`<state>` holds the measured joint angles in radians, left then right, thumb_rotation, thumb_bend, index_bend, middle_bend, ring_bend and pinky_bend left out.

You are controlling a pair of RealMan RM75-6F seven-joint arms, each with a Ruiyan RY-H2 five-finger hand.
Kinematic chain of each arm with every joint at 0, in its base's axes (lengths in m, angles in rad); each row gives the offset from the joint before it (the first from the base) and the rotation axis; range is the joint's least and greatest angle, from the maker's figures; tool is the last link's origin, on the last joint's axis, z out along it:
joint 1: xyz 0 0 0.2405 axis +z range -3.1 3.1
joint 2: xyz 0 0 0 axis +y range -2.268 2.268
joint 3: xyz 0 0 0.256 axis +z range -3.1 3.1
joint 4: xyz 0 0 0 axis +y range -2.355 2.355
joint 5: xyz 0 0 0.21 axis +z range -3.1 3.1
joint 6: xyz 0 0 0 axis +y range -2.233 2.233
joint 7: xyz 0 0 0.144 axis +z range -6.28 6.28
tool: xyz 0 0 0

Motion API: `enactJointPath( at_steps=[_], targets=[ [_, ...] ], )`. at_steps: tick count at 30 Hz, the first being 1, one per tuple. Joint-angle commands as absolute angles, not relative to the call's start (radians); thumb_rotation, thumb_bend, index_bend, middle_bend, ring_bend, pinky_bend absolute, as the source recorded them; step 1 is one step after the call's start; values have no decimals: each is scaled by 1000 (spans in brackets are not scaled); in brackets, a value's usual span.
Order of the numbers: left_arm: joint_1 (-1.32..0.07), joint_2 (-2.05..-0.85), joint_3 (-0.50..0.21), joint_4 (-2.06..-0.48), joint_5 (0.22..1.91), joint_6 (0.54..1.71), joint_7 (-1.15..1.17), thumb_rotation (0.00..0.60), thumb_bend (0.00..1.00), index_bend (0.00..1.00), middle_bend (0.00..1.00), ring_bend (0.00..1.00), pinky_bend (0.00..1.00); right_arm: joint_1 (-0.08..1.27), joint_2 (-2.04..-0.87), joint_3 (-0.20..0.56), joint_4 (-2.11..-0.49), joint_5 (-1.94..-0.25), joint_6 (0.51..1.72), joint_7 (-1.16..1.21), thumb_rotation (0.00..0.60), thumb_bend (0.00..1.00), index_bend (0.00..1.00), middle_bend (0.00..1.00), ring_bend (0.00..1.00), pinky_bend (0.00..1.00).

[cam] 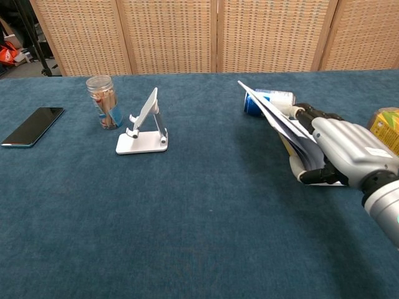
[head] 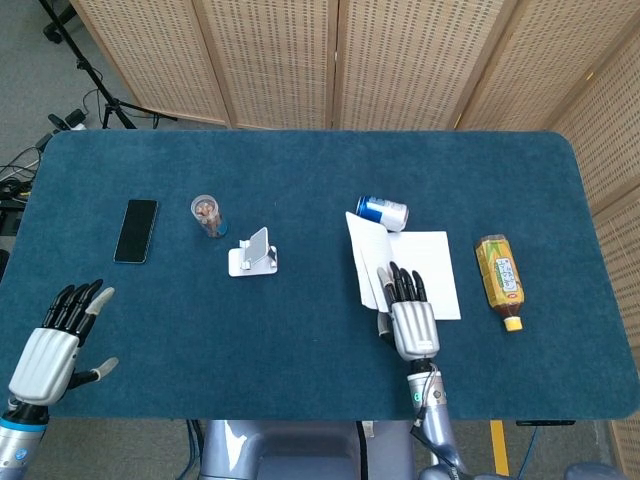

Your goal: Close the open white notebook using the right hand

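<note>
The white notebook [head: 432, 272] lies at the table's right of centre, its right half flat on the cloth. Its left leaf [cam: 269, 112] stands tilted up and leans to the left. My right hand [head: 412, 318] grips that leaf at its near edge, with the fingers [cam: 312, 118] over the top side and the thumb [cam: 310, 177] beneath. In the chest view the same right hand [cam: 346, 153] shows at the right edge. My left hand [head: 56, 340] hovers at the near left corner, fingers spread, holding nothing.
A blue can [head: 382, 212] lies on its side just behind the notebook. A tea bottle [head: 499, 278] lies to the right of the notebook. A white phone stand [head: 253, 252], a small jar [head: 208, 215] and a black phone [head: 136, 230] sit on the table's left half.
</note>
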<state>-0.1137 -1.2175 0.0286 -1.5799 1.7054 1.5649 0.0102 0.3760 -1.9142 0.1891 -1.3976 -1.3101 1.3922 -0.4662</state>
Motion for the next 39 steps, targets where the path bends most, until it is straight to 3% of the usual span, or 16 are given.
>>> enactJointPath(
  at_steps=[1,8,29,34,39],
  targets=[
    [-114,-1218,29,-1580,1706,1565,10,600,0,0,0,0,0,372,-1911,196,-1392,-1317,1402,-453,600,499,0,0,0,0],
    [-113,-1219,29,-1580,1708,1567,12,600,0,0,0,0,0,364,-1901,209,-1390,-1317,1421,-443,600,440,0,0,0,0],
    [-112,-1222,30,-1579,1714,1572,13,600,0,0,0,0,0,325,-1829,238,-1489,-1365,1530,-441,600,440,0,0,0,0],
    [-111,-1221,29,-1578,1712,1574,9,600,0,0,0,0,0,316,-1779,240,-1514,-1364,1524,-426,600,440,0,0,0,0],
    [-111,-1221,26,-1576,1705,1572,7,600,0,0,0,0,0,302,-1643,195,-1543,-1400,1462,-328,600,440,0,0,0,0]
  ],
)
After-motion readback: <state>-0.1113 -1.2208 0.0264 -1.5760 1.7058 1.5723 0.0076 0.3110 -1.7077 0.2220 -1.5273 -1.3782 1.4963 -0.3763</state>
